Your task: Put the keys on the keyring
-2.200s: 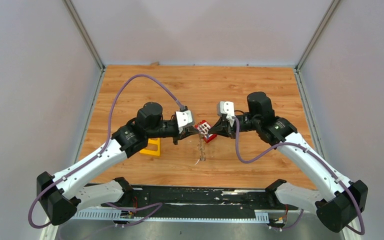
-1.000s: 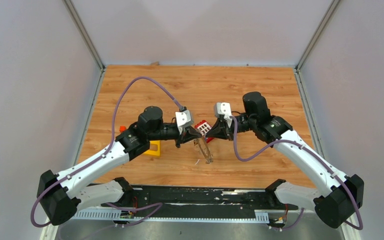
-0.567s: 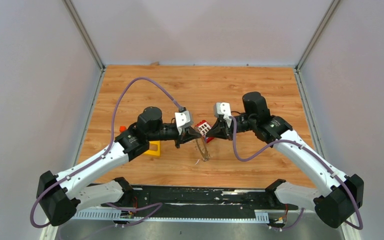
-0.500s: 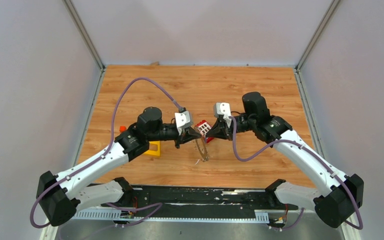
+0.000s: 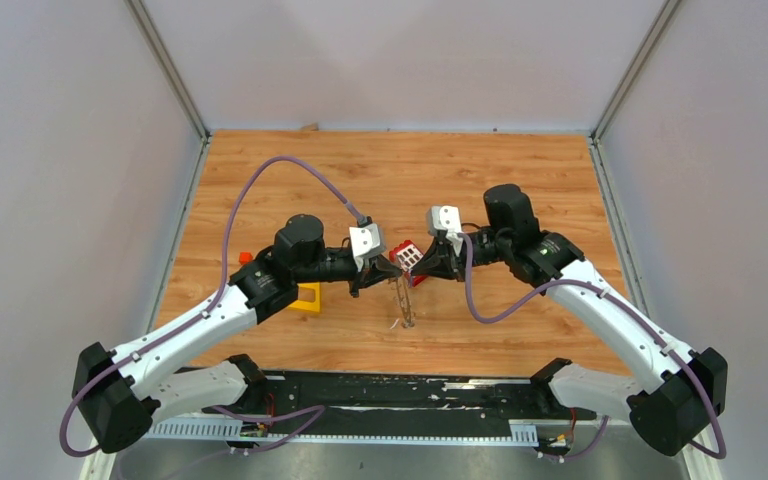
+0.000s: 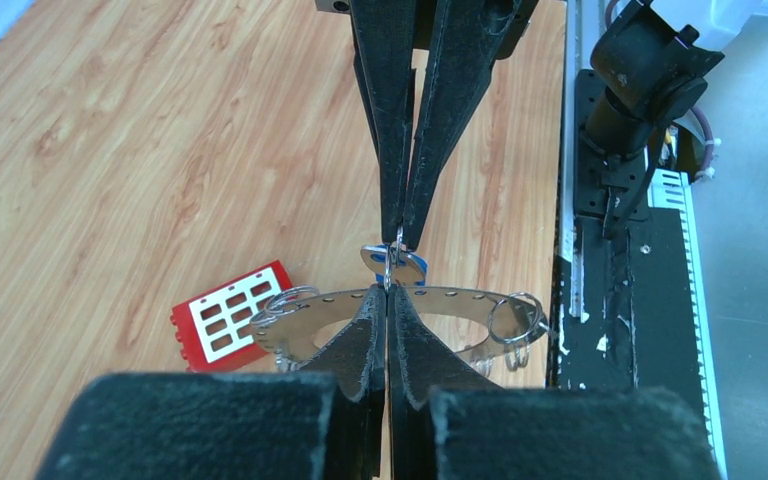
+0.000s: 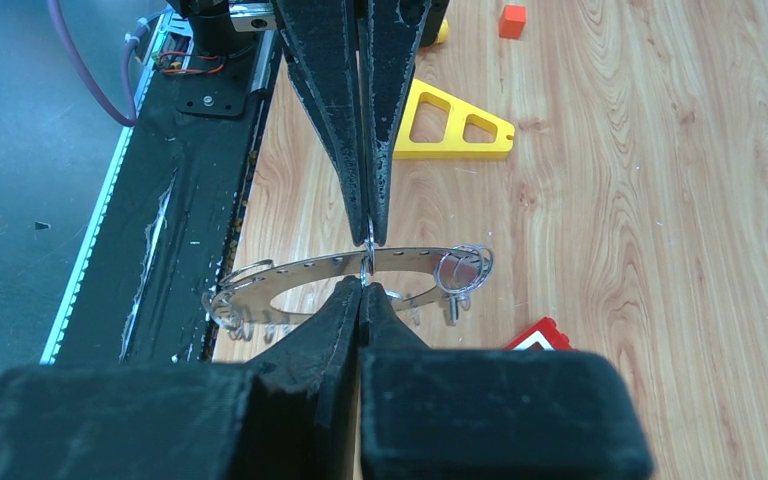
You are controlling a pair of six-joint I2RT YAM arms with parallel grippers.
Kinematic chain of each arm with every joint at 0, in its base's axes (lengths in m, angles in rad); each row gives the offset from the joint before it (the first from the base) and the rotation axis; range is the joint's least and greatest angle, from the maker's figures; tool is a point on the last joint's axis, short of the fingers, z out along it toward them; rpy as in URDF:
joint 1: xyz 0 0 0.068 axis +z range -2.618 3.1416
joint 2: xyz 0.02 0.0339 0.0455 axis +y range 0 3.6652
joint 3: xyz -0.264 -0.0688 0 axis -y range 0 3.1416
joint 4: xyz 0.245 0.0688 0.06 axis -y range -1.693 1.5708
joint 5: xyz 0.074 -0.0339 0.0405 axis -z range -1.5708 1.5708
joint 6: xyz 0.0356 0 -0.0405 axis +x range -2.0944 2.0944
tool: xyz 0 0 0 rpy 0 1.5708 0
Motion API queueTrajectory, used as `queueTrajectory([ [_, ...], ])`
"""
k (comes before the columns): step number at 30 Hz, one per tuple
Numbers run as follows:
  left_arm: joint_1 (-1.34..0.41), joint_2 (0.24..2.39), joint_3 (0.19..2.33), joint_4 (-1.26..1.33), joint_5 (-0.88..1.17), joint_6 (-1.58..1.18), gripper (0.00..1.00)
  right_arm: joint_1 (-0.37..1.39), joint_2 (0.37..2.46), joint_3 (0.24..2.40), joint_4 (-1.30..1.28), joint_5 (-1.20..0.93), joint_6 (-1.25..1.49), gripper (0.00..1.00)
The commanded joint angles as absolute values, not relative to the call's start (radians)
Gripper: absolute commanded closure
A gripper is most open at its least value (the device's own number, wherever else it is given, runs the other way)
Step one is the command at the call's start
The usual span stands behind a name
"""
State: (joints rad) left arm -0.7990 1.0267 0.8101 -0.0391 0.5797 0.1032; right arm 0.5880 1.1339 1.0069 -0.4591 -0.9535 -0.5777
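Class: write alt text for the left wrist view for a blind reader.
Two shut grippers meet tip to tip: the left gripper pinches the keyring at its edge, the right gripper a blue-headed key beside it. A red block lies on the table.

Robotics lab test cell: a wood-grain tabletop (image 5: 400, 170) sits boxed in by plain pale panels (image 5: 60, 150) on aluminium posts (image 5: 165, 65) across the upper part of the overhead view. Along the bottom edge, a black mounting rail (image 5: 400, 390) and slotted cable duct (image 5: 360, 432) anchor a left arm (image 5: 190, 325) and a right arm (image 5: 610, 315), white and black, trailing purple cables (image 5: 290, 159).
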Motion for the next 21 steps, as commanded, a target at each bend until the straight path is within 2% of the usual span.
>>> queueTrajectory([
  [1, -0.805, 1.016, 0.817, 0.018, 0.592, 0.123, 1.00, 0.601, 1.132, 1.041, -0.443, -0.987, -0.579, 1.00],
  [21, -0.805, 1.032, 0.818, 0.018, 0.598, 0.127, 1.00, 0.621, 1.136, 1.065, -0.432, -0.945, -0.557, 1.00],
])
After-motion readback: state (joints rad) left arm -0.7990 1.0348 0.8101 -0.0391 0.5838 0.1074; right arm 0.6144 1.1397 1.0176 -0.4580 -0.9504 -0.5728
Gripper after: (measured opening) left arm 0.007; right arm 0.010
